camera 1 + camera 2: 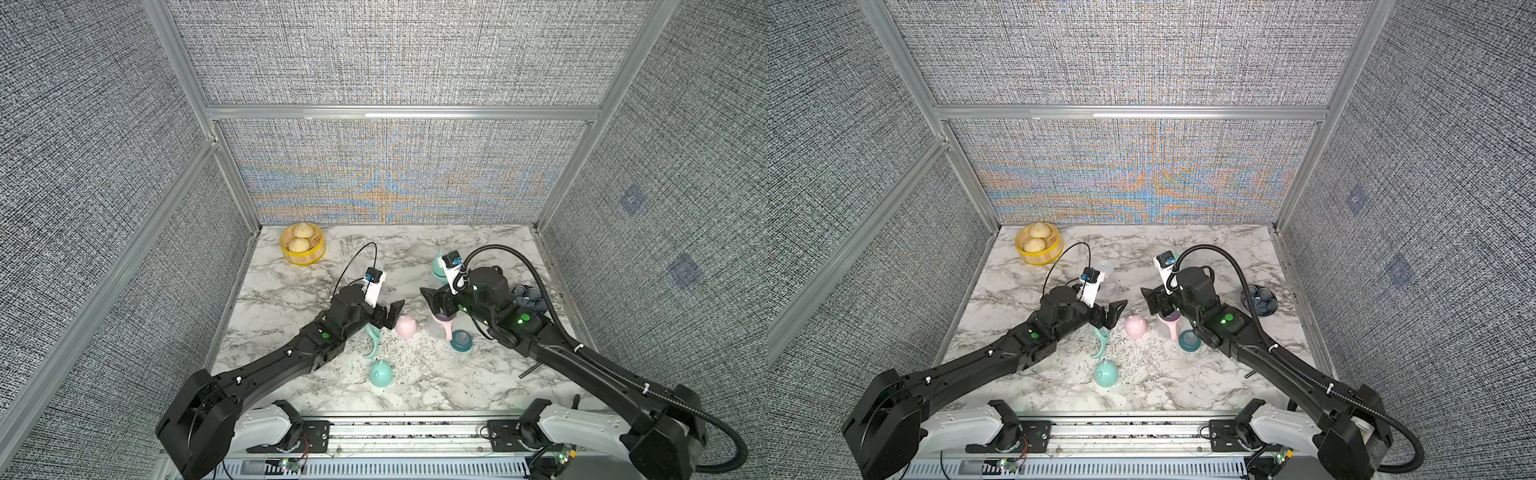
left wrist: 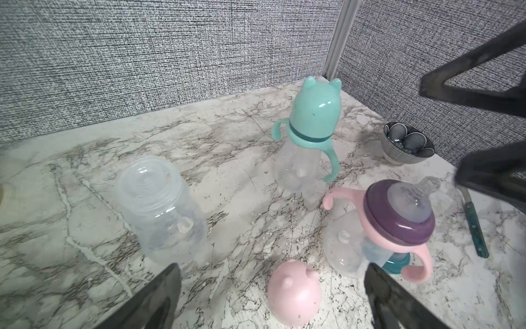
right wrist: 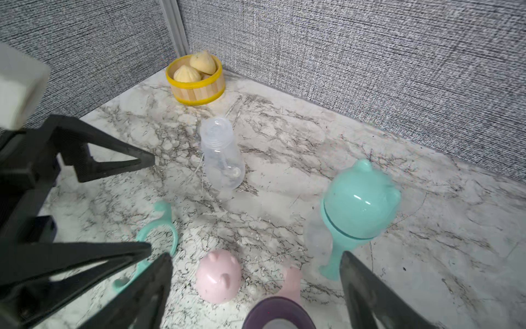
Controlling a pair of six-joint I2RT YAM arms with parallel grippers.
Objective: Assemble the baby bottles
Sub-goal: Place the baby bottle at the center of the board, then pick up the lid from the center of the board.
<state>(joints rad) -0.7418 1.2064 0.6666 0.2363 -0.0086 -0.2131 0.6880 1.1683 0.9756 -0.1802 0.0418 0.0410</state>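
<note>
A pink-handled bottle point(image 2: 398, 222) with a purple collar and nipple stands at centre right point(image 1: 442, 326). My right gripper point(image 3: 256, 259) hovers open just above it, holding nothing. My left gripper point(image 2: 271, 270) is open over the pink eared cap point(image 2: 294, 293), apart from it. A capped mint bottle point(image 2: 310, 134) stands behind, and a bare clear bottle point(image 1: 1106, 276) stands at centre left. A mint handle ring point(image 1: 372, 343), a mint cap point(image 1: 381, 373) and a teal nipple collar point(image 1: 460, 340) lie loose on the table.
A yellow steamer basket point(image 1: 302, 245) with buns sits in the back left corner. A dark patterned bowl point(image 1: 1260, 300) stands by the right wall. A thin teal-handled tool point(image 2: 475, 225) lies to the right of the pink-handled bottle. Fabric walls close three sides.
</note>
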